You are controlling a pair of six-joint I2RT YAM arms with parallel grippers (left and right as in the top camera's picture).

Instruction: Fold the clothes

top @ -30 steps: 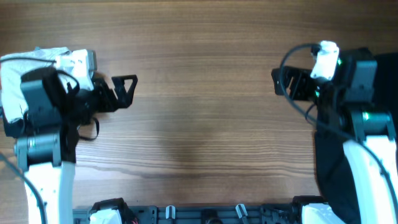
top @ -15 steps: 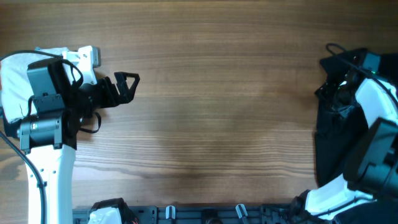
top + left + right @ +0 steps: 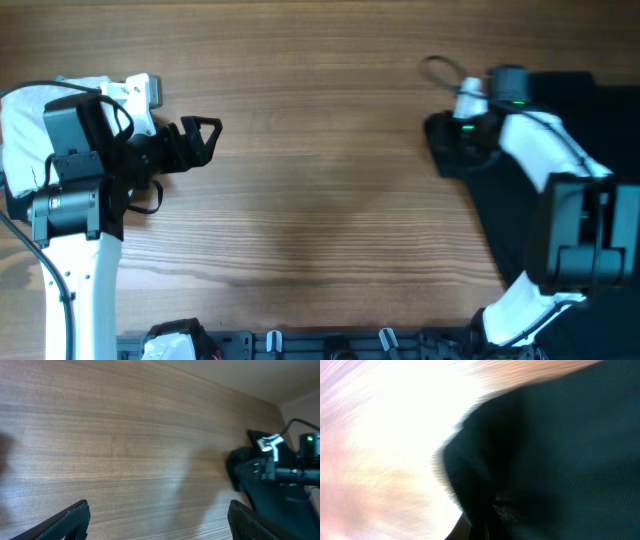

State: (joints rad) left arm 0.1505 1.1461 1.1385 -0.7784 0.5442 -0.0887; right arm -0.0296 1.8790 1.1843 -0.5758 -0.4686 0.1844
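Clamped right hand [image 3: 445,150] on the black T-shirt [image 3: 615,110], likely to draw it onto the counter [image 3: 330,220], held left hand [image 3: 205,143] open, ready

The T-shirt [image 3: 615,130] is spread over the right part of the desk [image 3: 320,220], up to its right edge. The right arm [image 3: 540,150] is stretched above it, with the jaws at its leftmost tip. The left arm [image 3: 70,190] is placed far left, well apart, partly over a garment [image 3: 25,110] at the left edge.
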